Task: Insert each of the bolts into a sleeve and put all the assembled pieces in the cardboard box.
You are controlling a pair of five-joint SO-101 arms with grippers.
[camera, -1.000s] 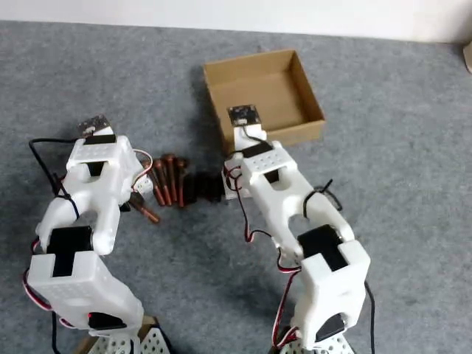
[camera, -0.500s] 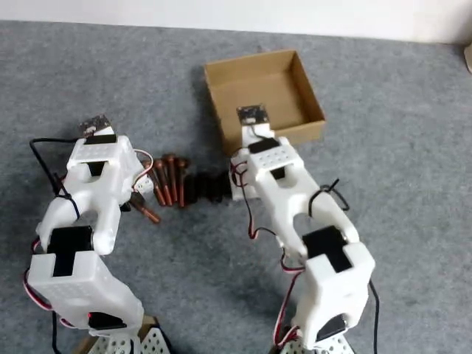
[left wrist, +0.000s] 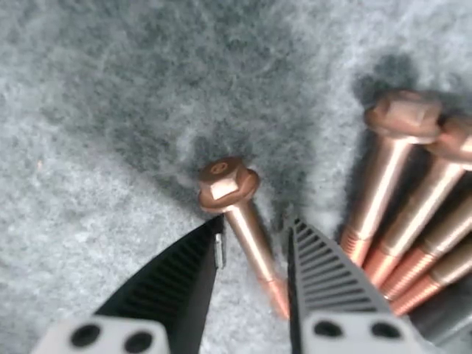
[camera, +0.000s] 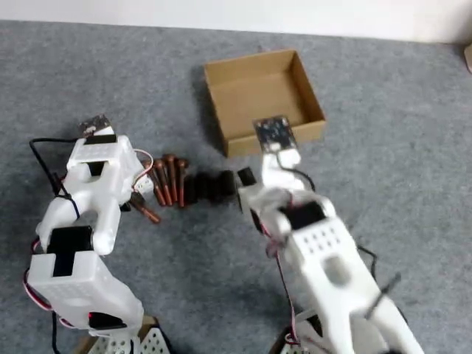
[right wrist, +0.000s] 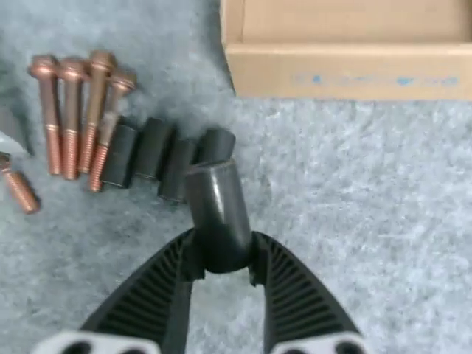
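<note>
My right gripper (right wrist: pixel 223 251) is shut on a black sleeve (right wrist: pixel 217 214), held above the carpet just off the row of black sleeves (right wrist: pixel 151 151) (camera: pixel 206 186). Beside that row lie several copper bolts (right wrist: pixel 74 110) (camera: pixel 169 181). A separate copper bolt (left wrist: pixel 240 221) (camera: pixel 145 209) lies apart from them. My left gripper (left wrist: pixel 254 236) is open astride its shaft, with carpet showing between one finger (left wrist: pixel 188 280) and the bolt. The cardboard box (camera: pixel 262 92) (right wrist: pixel 346 66) stands empty beyond the sleeves. In the high view my right gripper (camera: pixel 247 179) hovers at the sleeve row's box-side end.
Everything rests on grey carpet (camera: pixel 398 147). The box's near wall (camera: pixel 276 138) stands close behind my right gripper. Open carpet lies to the right of the box and between the two arm bases.
My right arm has risen and turned its wrist, lifting a sleeve off the end of the row. The left arm and its bolt have not moved.
</note>
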